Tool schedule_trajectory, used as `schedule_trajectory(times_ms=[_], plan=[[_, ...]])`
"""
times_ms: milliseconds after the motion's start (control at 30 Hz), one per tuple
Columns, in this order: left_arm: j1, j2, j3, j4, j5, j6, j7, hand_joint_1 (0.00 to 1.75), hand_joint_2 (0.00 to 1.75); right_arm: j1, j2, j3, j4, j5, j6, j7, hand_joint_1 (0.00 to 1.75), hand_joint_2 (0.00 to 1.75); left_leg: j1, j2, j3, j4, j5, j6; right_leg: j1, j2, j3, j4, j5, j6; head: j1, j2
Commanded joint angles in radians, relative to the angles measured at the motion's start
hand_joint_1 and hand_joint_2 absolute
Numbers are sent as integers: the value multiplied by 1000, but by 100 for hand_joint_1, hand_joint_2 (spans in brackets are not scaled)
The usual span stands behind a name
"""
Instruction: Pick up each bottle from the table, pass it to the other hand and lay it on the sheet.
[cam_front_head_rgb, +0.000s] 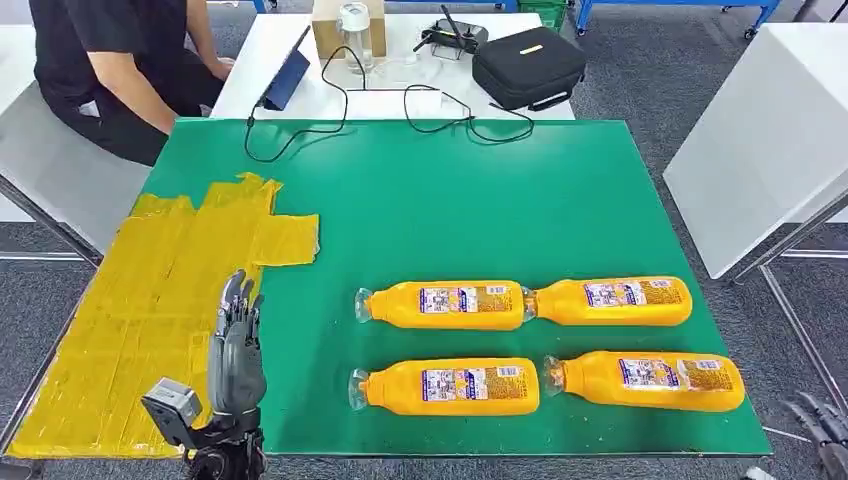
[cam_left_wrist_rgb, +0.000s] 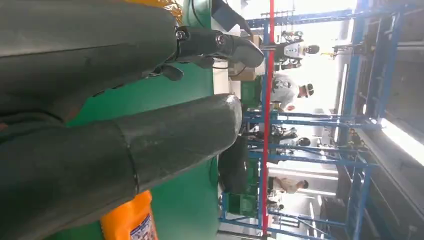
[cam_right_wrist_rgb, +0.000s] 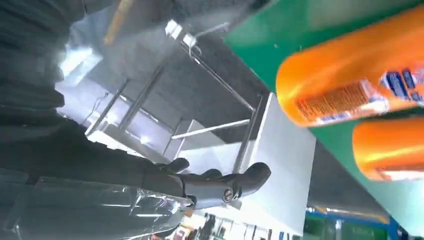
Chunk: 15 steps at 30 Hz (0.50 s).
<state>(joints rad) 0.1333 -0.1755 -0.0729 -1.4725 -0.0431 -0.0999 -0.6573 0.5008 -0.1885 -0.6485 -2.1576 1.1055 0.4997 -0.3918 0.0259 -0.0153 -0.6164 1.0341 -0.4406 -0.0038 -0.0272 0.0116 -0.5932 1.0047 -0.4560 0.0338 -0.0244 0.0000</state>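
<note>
Yellow sheet (cam_front_head_rgb: 140, 300) covers the left portion of the green table (cam_front_head_rgb: 450, 200), and no bottle lies on it yet. The left hand (cam_front_head_rgb: 237, 345) hovers upright over the sheet's right edge, fingers extended and apart, holding nothing; the left wrist view confirms bare fingers. To the right, four orange bottles lie on their sides in two rows, caps pointing left. The far row holds the far-left bottle (cam_front_head_rgb: 445, 304) and the far-right bottle (cam_front_head_rgb: 615, 301), nearly touching end to end. The near row holds the near-left bottle (cam_front_head_rgb: 450, 386) and the near-right bottle (cam_front_head_rgb: 650, 380), close together with a small gap between. The right hand (cam_front_head_rgb: 825, 430) moves well above table height at the table's near right corner, off the table edge, near the near-right bottle; its fingers appear loosely extended with nothing held.

Judged from this layout, the task is at the first pick. The next move calls for the right hand to move left over the table edge, come down, close around the body of the near-right bottle, and carry it left toward the waiting left hand. A rounded body lying flat may roll when touched. A person (cam_front_head_rgb: 120, 70) sits at the far left, beyond the table.
</note>
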Motion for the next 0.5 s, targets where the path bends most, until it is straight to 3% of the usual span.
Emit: schedule_trajectory(times_ms=[33, 167, 500], plan=[[-27, 26, -18, 71, 2, 4, 3, 0, 0, -83, -117, 207, 215, -47, -96, 92, 0, 175, 0, 2, 5, -3, 0, 2, 1, -1, 6, -4, 0, -3, 0, 0], [-43, 19, -27, 83, -1, 6, 2, 0, 0, -175, -185, 397, 362, -76, -216, 194, 0, 175, 1, 9, 6, -4, 0, 2, 2, 7, 6, -6, 4, -2, 0, 0], [-29, 23, -7, 87, 8, 16, -2, 0, 0, -180, -250, 545, 369, -111, -257, 274, 0, 175, 0, 4, 5, -3, 1, 3, 1, 2, 5, -4, 2, -1, 0, 0]])
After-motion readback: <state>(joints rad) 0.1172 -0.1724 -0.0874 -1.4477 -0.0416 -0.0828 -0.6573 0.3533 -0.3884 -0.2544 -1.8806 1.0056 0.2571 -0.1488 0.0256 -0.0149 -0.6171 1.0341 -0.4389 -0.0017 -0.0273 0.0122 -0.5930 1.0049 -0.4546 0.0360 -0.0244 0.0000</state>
